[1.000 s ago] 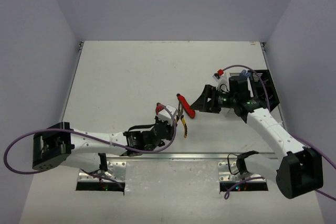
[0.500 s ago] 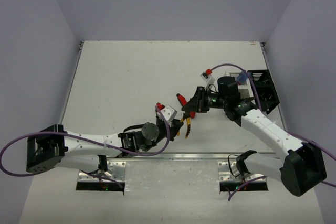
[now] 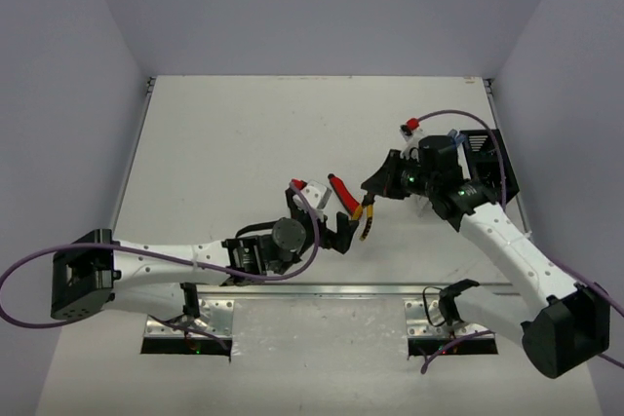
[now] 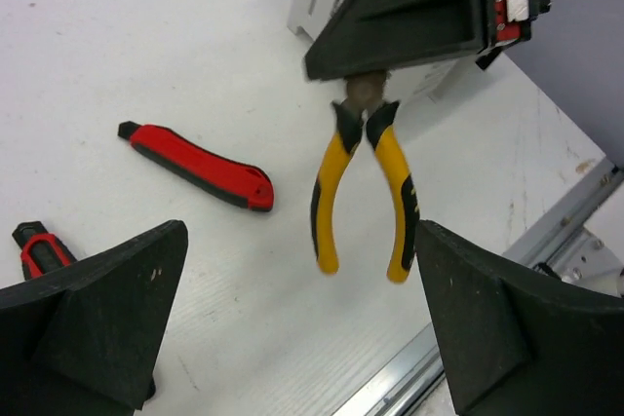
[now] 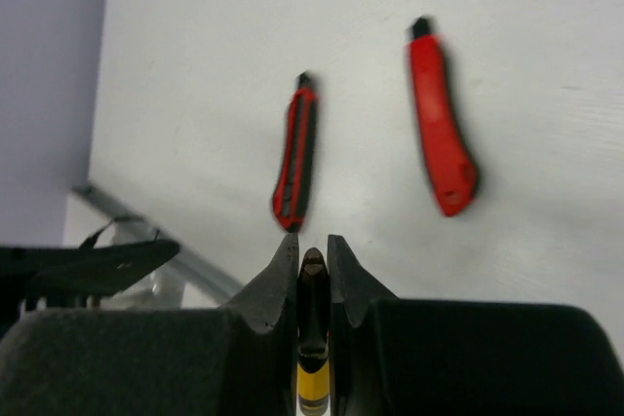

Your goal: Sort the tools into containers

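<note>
White table [image 3: 244, 143], mid-frame: right gripper [image 3: 376, 189] pinches the pliers [image 3: 366, 221] by the head, handles hanging down (left gripper [image 3: 336, 233] gapes empty just beside); black bin [image 3: 492, 148] waits at the frame's right edge.

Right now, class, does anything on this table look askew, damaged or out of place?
Nothing is damaged or spilled. One odd sight: the yellow pliers hang from the right claw, pinched by the nose, handles dangling apart. A red cutter and a red-and-black cutter lie loose on the table.
</note>
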You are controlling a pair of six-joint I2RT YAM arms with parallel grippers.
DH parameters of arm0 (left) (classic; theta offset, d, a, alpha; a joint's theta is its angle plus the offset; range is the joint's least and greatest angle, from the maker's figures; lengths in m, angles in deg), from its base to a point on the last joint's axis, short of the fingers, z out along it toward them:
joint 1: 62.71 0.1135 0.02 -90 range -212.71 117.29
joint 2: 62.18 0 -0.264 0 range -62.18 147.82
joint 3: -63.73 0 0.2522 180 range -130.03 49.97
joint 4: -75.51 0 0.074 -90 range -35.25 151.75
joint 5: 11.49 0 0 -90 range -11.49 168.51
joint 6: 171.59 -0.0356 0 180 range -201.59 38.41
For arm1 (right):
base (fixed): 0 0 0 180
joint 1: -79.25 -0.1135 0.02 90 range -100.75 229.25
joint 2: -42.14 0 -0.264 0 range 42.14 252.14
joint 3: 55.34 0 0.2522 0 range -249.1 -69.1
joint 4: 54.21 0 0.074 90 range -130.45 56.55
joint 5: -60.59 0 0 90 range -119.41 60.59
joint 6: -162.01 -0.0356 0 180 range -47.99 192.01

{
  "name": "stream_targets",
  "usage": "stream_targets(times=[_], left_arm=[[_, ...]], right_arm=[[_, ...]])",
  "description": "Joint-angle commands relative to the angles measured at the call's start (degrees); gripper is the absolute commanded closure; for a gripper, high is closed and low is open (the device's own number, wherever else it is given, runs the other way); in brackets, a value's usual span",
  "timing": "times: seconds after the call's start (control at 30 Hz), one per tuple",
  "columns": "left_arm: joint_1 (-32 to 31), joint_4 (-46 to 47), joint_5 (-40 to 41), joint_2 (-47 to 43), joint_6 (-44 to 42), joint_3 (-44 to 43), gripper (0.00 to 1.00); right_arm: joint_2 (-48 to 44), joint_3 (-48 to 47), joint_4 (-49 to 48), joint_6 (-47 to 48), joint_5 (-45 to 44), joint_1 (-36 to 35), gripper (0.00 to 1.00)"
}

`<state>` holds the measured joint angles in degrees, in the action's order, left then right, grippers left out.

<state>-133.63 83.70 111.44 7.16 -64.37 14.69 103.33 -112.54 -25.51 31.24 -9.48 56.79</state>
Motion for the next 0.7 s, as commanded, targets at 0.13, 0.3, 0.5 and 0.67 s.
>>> stream_targets(times=[0.13,0.3,0.5,0.67], left_arm=[[-0.2,-43.2,15.4,-6.7,21.8,-10.1,0.0],[-0.3,-59.9,14.0,-10.2,28.8,-14.8,0.0],[-0.3,-71.0,13.2,-18.8,30.0,-15.7,0.0],[-0.3,-69.0,11.8,-22.5,28.5,-14.4,0.0]], right_arm=[[-3.7,-14.1,13.5,5.2,-34.2,17.7,1.0],[-1.9,-17.8,11.6,6.0,-46.5,22.0,1.0],[0.9,-17.5,6.9,6.2,-55.1,22.2,1.0],[2.3,-12.4,-3.2,7.5,-53.9,22.2,1.0]])
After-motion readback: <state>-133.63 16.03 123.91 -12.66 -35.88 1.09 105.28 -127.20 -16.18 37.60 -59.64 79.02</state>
